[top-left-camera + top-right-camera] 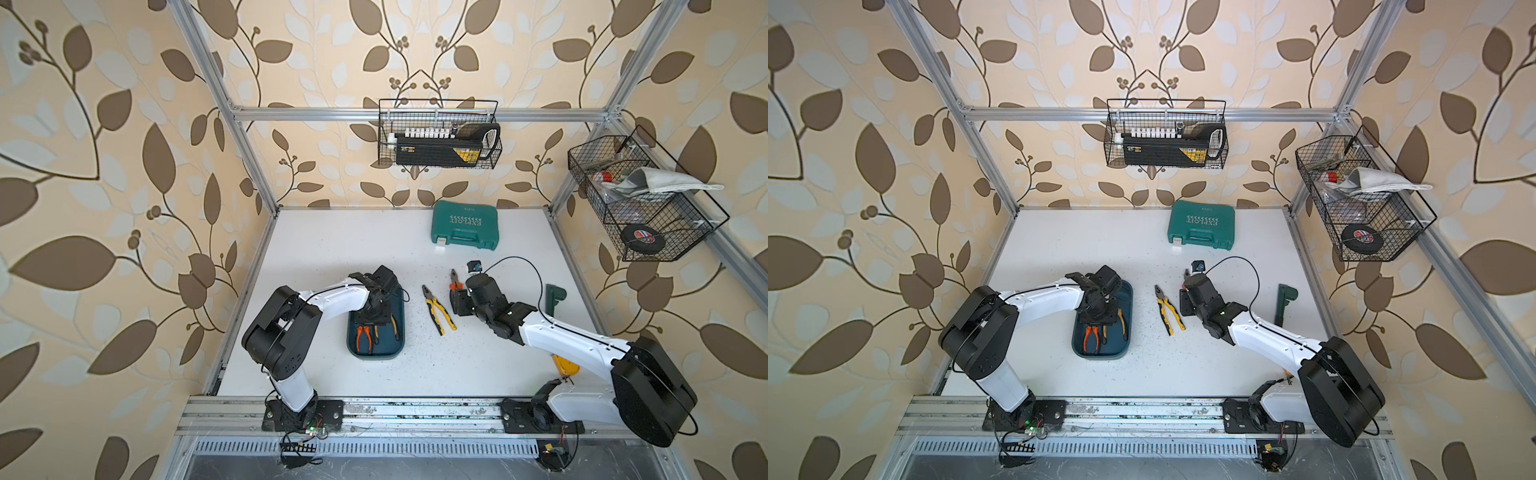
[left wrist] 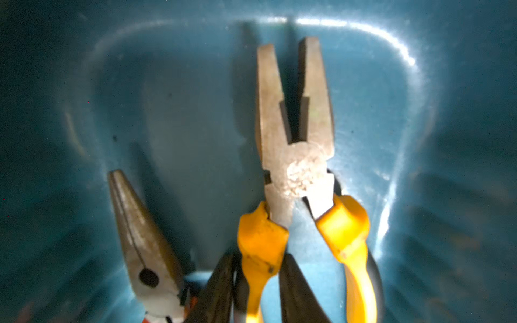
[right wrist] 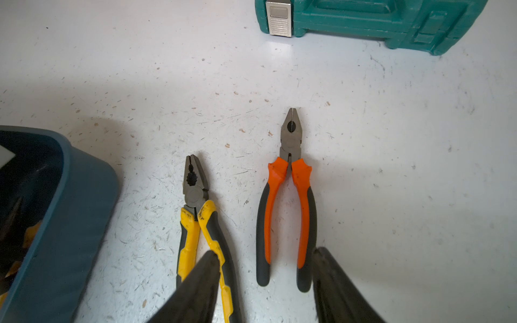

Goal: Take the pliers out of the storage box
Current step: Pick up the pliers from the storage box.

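The teal storage box [image 1: 374,355] [image 1: 1100,356] lies on the white table with my left gripper [image 1: 374,320] [image 2: 260,290] down inside it. Its two dark fingers press on either side of one handle of the yellow-handled pliers [image 2: 296,156]. Long-nosed orange pliers [image 2: 142,237] [image 1: 363,334] lie beside them in the box. Outside the box, yellow-and-black pliers [image 1: 436,309] [image 3: 195,195] and orange-and-black pliers [image 3: 291,167] lie side by side on the table. My right gripper [image 3: 264,251] [image 1: 459,299] hovers open above the orange pair's handle ends, holding nothing.
A green tool case [image 1: 465,226] [image 3: 377,22] sits at the back of the table. Black wire baskets hang on the back frame [image 1: 438,137] and the right frame [image 1: 640,199]. A green tool [image 1: 555,297] lies behind my right forearm.
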Robot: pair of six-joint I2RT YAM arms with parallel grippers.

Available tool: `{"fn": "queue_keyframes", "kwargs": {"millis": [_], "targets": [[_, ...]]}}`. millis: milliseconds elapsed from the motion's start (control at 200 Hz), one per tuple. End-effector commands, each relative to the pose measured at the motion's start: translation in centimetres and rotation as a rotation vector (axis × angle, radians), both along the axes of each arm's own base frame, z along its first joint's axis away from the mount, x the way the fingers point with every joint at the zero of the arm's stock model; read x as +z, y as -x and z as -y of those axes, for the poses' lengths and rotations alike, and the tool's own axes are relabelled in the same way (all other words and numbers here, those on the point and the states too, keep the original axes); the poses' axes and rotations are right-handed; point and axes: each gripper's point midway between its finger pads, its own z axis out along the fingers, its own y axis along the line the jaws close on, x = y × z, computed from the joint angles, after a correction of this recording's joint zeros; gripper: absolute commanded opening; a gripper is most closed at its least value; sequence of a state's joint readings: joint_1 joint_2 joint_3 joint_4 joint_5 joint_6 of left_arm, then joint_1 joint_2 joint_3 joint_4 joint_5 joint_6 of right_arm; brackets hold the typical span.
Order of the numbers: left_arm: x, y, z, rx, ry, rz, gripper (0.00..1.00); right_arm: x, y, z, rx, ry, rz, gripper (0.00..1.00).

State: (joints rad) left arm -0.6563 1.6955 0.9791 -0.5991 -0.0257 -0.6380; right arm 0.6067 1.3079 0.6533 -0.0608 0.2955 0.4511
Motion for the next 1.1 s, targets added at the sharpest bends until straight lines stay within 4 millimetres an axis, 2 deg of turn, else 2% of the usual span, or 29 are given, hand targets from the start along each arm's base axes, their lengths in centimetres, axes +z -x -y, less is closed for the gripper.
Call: {"fn": "queue_keyframes", "kwargs": {"millis": [0,110,235,460,580,595,625,685,805,970,1095], "targets": [[0.2,-0.3,0.6,0.009,0.007,0.005,0.22,0.5,-0.4,-0.5,0.010,0.000,0.005,0.56],[0.7,-0.6,0.3,0.026,0.002,0.029,0.10,0.4,-0.5,-0.5,0.009,0.002,0.000,0.56],[1.7,-1.0,-0.2,0.056,-0.003,0.074,0.02,0.3,-0.5,-0.5,0.006,0.008,-0.003,0.56],[5.1,-1.5,-1.0,0.100,0.030,0.181,0.00,0.4,-0.4,-0.3,-0.002,0.011,-0.001,0.55],[6.9,-1.5,-1.0,0.118,0.068,0.224,0.00,1.3,0.1,-0.2,-0.005,-0.028,0.016,0.55],[7.9,-1.5,-1.0,0.119,0.090,0.247,0.00,1.5,0.2,-0.2,-0.003,-0.037,0.019,0.55],[8.4,-1.4,-1.0,0.118,0.102,0.256,0.00,2.0,0.3,-0.4,0.002,-0.057,0.024,0.55],[9.3,-1.2,-1.0,0.113,0.121,0.271,0.00,3.4,0.7,-1.1,0.036,-0.112,0.026,0.55],[10.6,-0.6,-0.7,0.104,0.177,0.285,0.00,6.1,2.1,-4.0,0.157,-0.256,-0.022,0.55],[11.2,0.7,2.6,0.049,0.351,0.272,0.00,6.1,4.5,-7.7,0.261,-0.501,-0.150,0.56],[11.6,1.4,4.4,0.010,0.361,0.300,0.00,5.4,5.6,-9.6,0.306,-0.648,-0.227,0.59]]}}
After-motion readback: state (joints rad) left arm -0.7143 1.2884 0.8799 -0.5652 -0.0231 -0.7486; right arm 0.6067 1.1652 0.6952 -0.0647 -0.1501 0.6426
